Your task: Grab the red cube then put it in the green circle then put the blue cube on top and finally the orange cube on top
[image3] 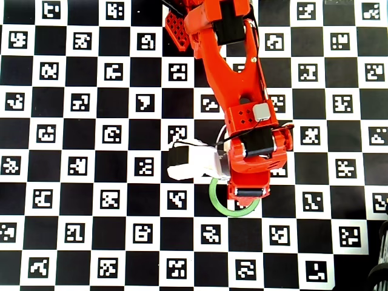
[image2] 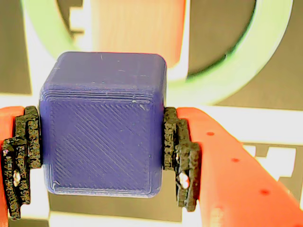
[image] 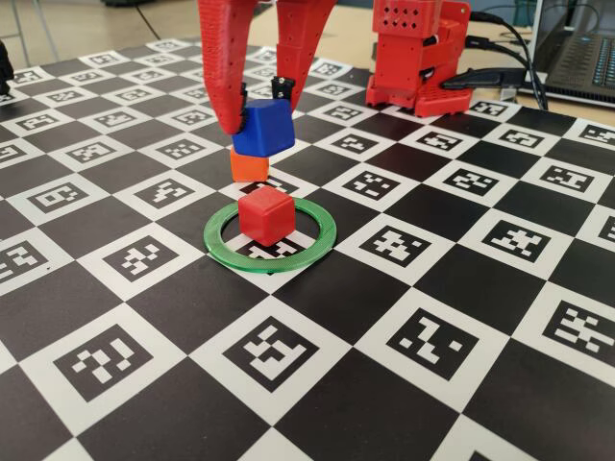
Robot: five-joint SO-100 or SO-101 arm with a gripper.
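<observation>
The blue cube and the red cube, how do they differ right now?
The blue cube is deep blue and held off the board between the gripper fingers; the red cube is red and rests free on the board. The red cube sits inside the green circle; the blue cube hangs behind it, above the orange cube. They look alike in size and shape.

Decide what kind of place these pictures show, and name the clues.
Probably a robotics lab or hobbyist test bench. The board is a checkerboard of printed fiducial markers for camera calibration, a 3D-printed red arm's gripper holds a blue cube, and a laptop sits behind.
</observation>
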